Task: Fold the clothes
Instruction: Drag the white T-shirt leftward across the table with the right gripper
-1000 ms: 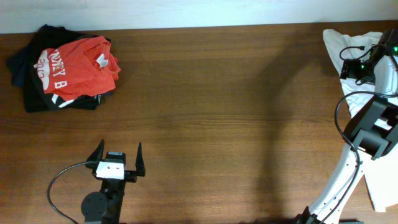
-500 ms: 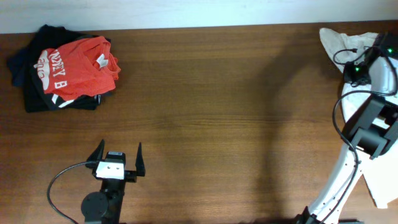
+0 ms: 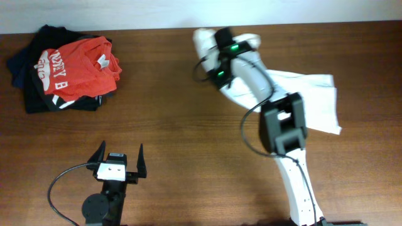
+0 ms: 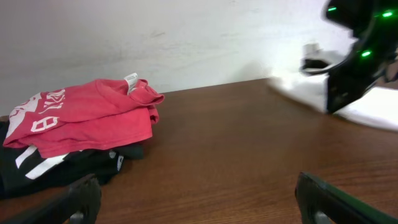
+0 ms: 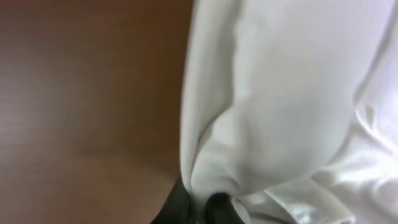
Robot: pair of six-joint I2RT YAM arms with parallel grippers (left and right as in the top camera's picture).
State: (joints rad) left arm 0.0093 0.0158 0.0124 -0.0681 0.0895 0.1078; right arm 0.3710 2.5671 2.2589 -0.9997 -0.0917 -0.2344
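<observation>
A white garment [image 3: 301,94] lies stretched across the back right of the table. One bunched end of it is lifted in my right gripper [image 3: 215,40], which is shut on the cloth near the back middle. In the right wrist view the white fabric [image 5: 292,93] hangs in folds from the dark fingertips [image 5: 217,208]. My left gripper [image 3: 119,158] stands open near the front left with nothing between its fingers [image 4: 81,199]. A red printed shirt [image 3: 78,66] lies on top of dark clothes [image 3: 38,97] at the back left.
The red shirt [image 4: 87,115] and the black clothes [image 4: 56,165] under it sit ahead and to the left of my left gripper. My right arm [image 3: 282,125] reaches from the front edge up across the right half of the table. A pale wall [image 4: 186,37] runs behind the table's far edge.
My right gripper has shut on the white garment and swung left from the table's far right edge to the back middle, dragging the cloth out across the table. The left arm has not moved.
</observation>
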